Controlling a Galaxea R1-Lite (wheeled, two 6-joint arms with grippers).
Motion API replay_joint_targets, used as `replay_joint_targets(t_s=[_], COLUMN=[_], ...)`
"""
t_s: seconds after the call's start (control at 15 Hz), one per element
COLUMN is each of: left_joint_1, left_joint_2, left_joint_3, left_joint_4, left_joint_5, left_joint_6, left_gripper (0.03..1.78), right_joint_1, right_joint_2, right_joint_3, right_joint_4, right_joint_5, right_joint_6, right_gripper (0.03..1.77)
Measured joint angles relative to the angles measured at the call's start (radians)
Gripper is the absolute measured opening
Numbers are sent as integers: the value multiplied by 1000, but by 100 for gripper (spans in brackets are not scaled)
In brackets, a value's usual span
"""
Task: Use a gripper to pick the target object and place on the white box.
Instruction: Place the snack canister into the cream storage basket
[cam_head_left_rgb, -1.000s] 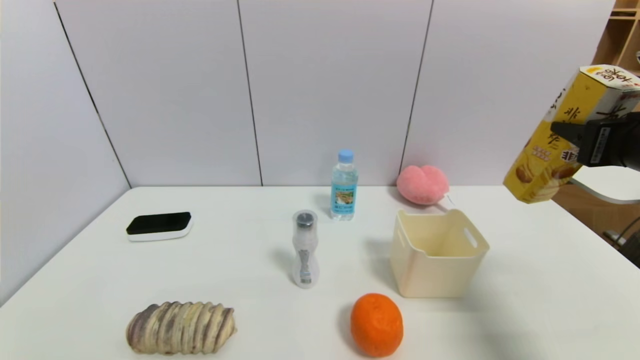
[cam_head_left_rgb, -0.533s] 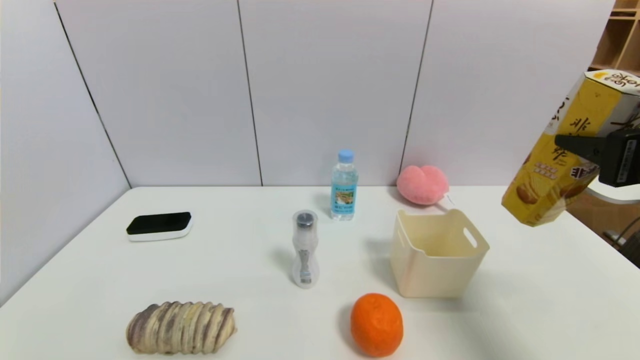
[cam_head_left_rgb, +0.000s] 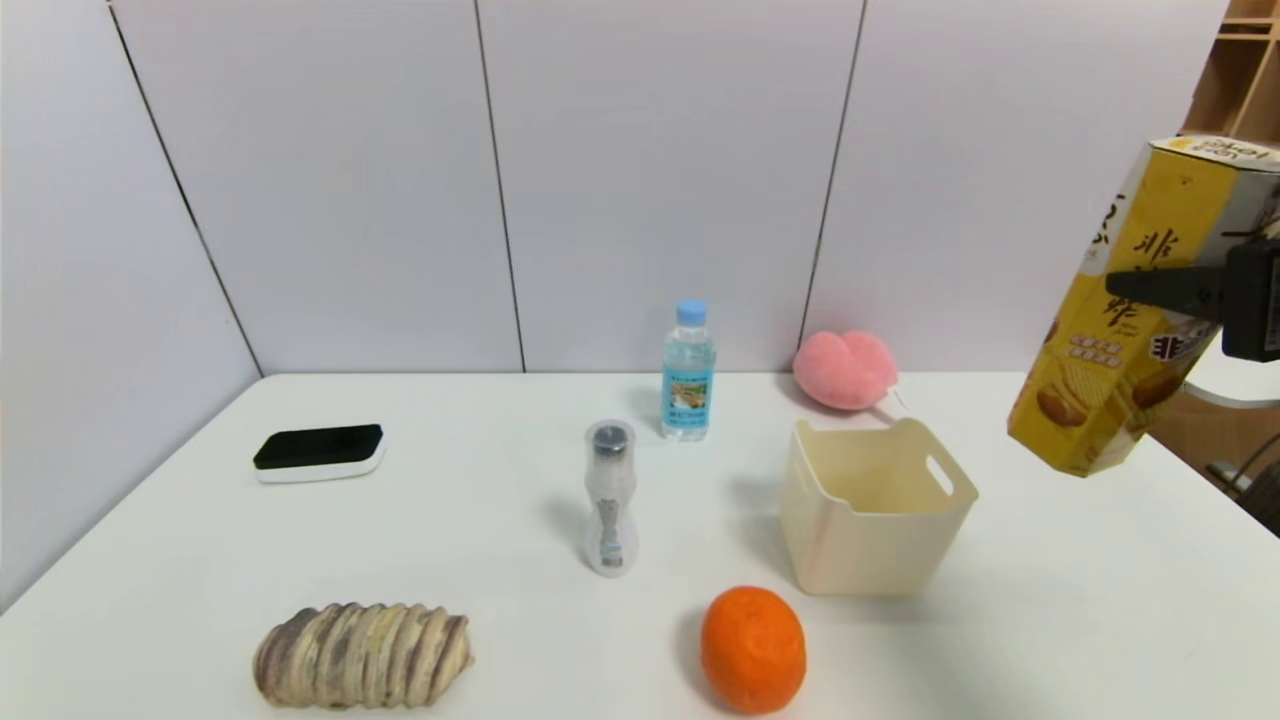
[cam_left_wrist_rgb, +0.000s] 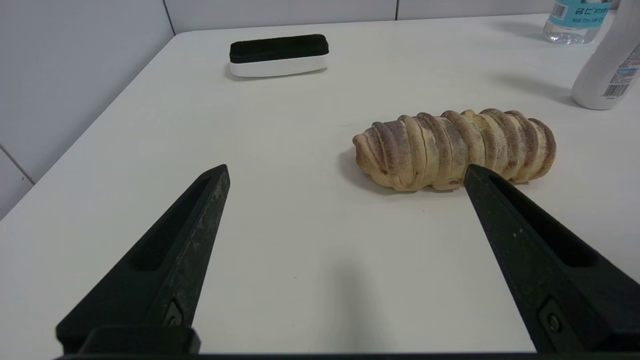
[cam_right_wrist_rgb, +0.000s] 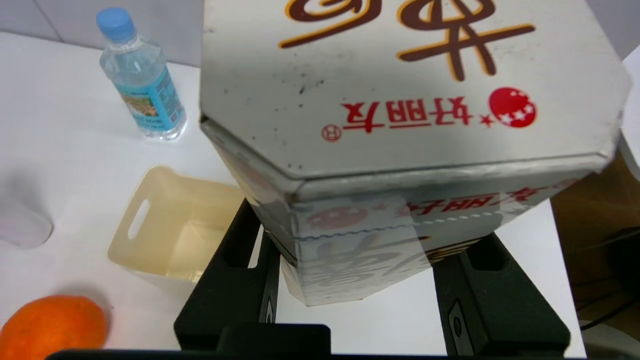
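The target object (cam_head_left_rgb: 1125, 330), a tall yellow hexagonal chip carton, hangs in the air at the far right, leaning a little. Its base is above the table, to the right of the white box (cam_head_left_rgb: 860, 555) and higher than its rim. My right gripper (cam_head_left_rgb: 1150, 288) is shut on the carton's middle. In the right wrist view the carton's white top (cam_right_wrist_rgb: 400, 85) fills the frame, the right gripper (cam_right_wrist_rgb: 362, 252) clamps its sides, and the empty white box (cam_right_wrist_rgb: 160, 197) lies below, off to one side. My left gripper (cam_left_wrist_rgb: 346, 172) stands open over the near-left table.
A water bottle (cam_head_left_rgb: 688, 370) and a pink plush (cam_head_left_rgb: 845, 370) stand behind the box. A small spray bottle (cam_head_left_rgb: 610, 500) is left of it, an orange (cam_head_left_rgb: 753, 650) in front. A ridged bread loaf (cam_head_left_rgb: 360, 655) and a black-topped eraser (cam_head_left_rgb: 318, 452) lie on the left.
The carton has come down in the right gripper and now stands more upright. The gripper body has slid toward the right edge of the head view. Nothing on the table has moved.
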Motion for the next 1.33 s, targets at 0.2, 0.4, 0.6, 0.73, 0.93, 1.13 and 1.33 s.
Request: replay_joint_targets(t_s=[0.2,0.4,0.6,0.73,0.93,1.13,1.33], left_joint_1=[0,0,0,0,0,0,0], left_joint_2=[0,0,0,0,0,0,0], left_joint_3=[0,0,0,0,0,0,0], left_joint_4=[0,0,0,0,0,0,0], left_joint_5=[0,0,0,0,0,0,0], left_joint_6=[0,0,0,0,0,0,0], left_gripper=[169,169,169,169,169,169,169], right_joint_1=[5,10,16,22,33,37,40], right_joint_2=[16,26,42,62,98,124,134], right_joint_3=[-34,-59,-95,-132,-199,-221,-217], right_joint_4=[66,157,236,236,220,140,88], right_joint_5=[40,45,44,44,44,42,42], right_joint_6=[-4,-4,-1,0,5,6,5], right_gripper=[84,84,84,84,84,84,84])
